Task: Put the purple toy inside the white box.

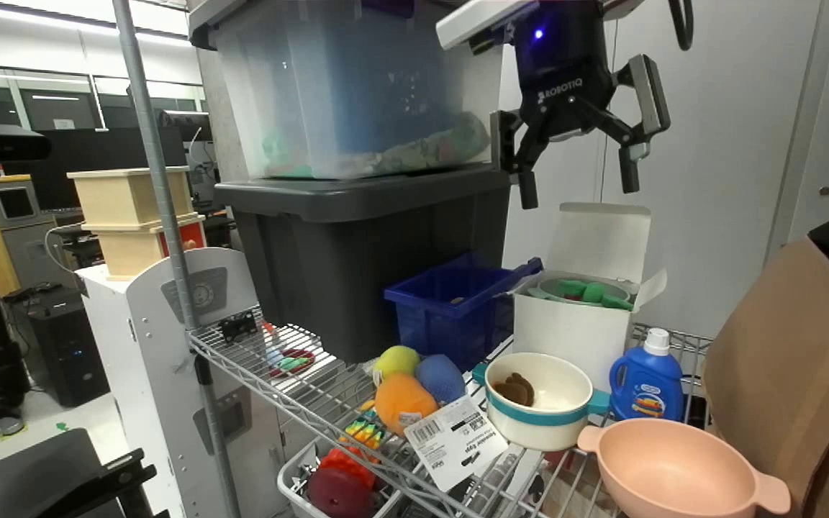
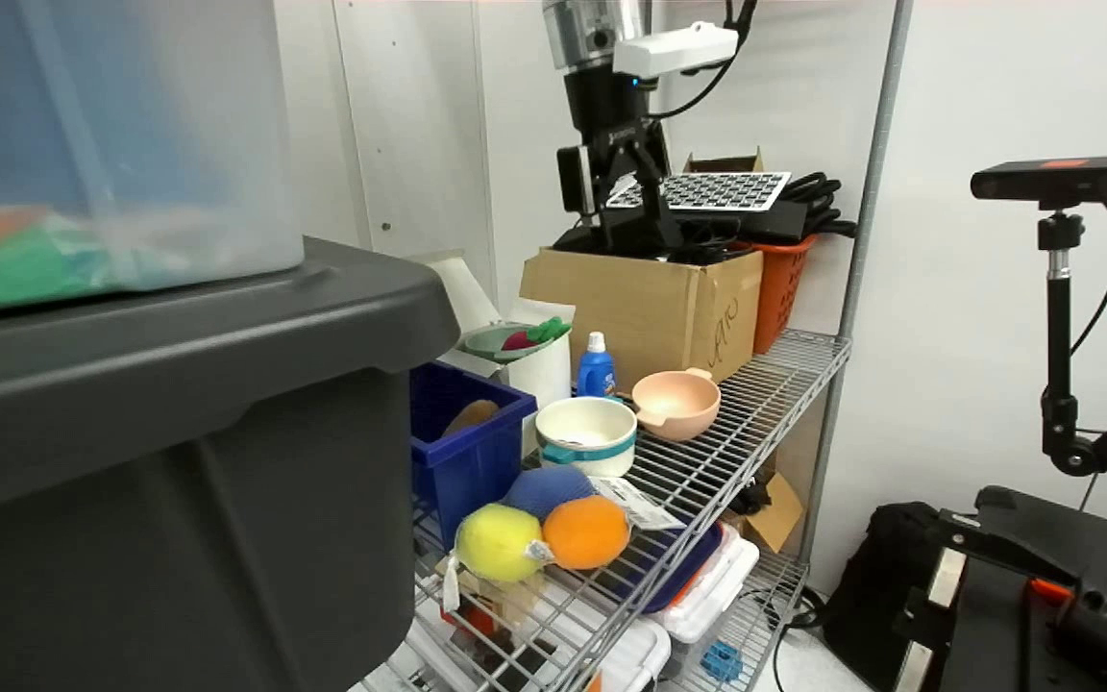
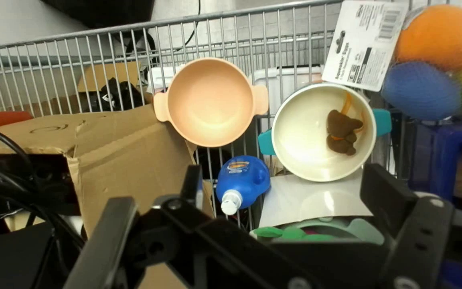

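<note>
The white box (image 1: 558,334) stands on the wire shelf with its flaps up; it also shows in an exterior view (image 2: 553,370) and in the wrist view (image 3: 283,204). A grey-green bowl (image 2: 488,340) sits in its open top. A magenta patch, seemingly the purple toy (image 2: 518,340), lies in that bowl with green leaf-like parts (image 1: 594,292) beside it, over the rim. In the wrist view, only a sliver of magenta shows behind the leaves. My gripper (image 1: 578,181) is open and empty, high above the box. The wrist view shows its fingers (image 3: 288,192) wide apart.
A blue crate (image 1: 443,309) and dark tote (image 1: 371,252) stand beside the box. In front are a cream pot (image 1: 540,417) with a brown toy, a blue bottle (image 1: 648,378), a peach bowl (image 1: 673,467) and orange (image 1: 404,403), yellow and blue balls. A cardboard box (image 2: 611,298) stands nearby.
</note>
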{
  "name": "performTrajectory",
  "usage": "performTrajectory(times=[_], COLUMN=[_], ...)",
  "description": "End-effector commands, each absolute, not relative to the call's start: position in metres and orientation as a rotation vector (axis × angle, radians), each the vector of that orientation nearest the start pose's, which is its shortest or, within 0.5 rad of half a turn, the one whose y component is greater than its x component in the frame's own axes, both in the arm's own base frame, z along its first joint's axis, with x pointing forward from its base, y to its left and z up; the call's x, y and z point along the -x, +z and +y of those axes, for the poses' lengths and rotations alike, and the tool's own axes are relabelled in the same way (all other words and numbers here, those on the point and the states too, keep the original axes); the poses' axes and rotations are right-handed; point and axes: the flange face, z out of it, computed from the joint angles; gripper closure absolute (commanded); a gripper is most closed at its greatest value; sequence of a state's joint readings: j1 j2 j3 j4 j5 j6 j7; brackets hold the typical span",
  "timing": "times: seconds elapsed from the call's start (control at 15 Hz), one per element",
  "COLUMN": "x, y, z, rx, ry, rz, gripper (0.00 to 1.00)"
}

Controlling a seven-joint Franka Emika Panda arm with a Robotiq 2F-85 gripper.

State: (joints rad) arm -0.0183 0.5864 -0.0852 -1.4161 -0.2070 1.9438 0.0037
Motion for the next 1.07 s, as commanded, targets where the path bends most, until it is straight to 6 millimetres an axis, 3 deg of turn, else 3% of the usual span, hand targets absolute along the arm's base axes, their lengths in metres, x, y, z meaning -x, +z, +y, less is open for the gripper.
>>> performTrajectory(times=[0.0, 0.53, 1.0], x=[-0.65, -0.535, -0.469], y=[0.376, 0.384, 0.413], z=[-0.056, 0.0, 0.015], rx=[3.333, 3.274, 3.265], ry=[0.181, 0.31, 0.276], rz=[-0.073, -0.241, -0.271], gripper=[0.0, 0.0, 0.0])
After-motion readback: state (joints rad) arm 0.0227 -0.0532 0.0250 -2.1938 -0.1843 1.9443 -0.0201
